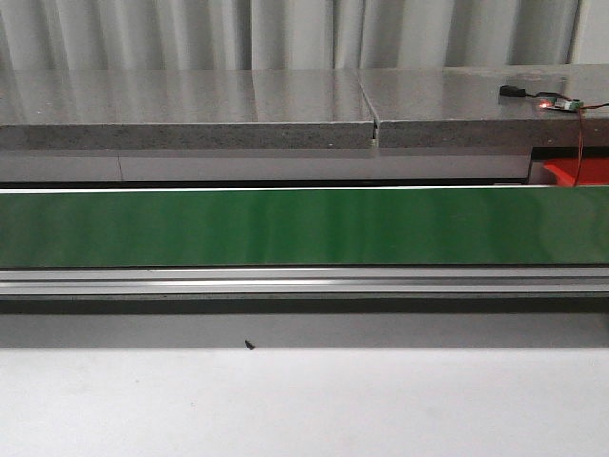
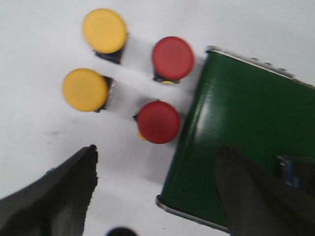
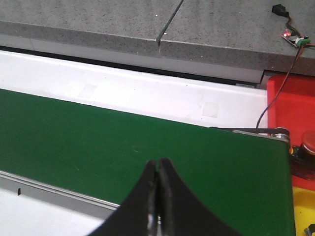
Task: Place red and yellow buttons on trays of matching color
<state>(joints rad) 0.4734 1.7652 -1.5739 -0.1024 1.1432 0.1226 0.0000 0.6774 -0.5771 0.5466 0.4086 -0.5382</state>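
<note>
In the left wrist view, two yellow buttons (image 2: 105, 30) (image 2: 85, 90) and two red buttons (image 2: 173, 58) (image 2: 158, 122) stand on the white table, beside the end of the green belt (image 2: 236, 132). My left gripper (image 2: 157, 153) hangs open above them with nothing between its fingers; the nearer red button is just ahead of the gap. My right gripper (image 3: 159, 162) is shut and empty over the green belt (image 3: 123, 147). Past the belt's end lie a red tray (image 3: 288, 98) and a yellow tray (image 3: 302, 209), and a reddish button (image 3: 309, 141) sits where they meet. No gripper shows in the front view.
A grey stone counter (image 1: 238, 105) runs behind the belt (image 1: 285, 227). A small circuit board (image 3: 295, 39) with a cable lies on it near the red tray (image 1: 582, 171). An aluminium rail (image 1: 285, 281) edges the belt's near side.
</note>
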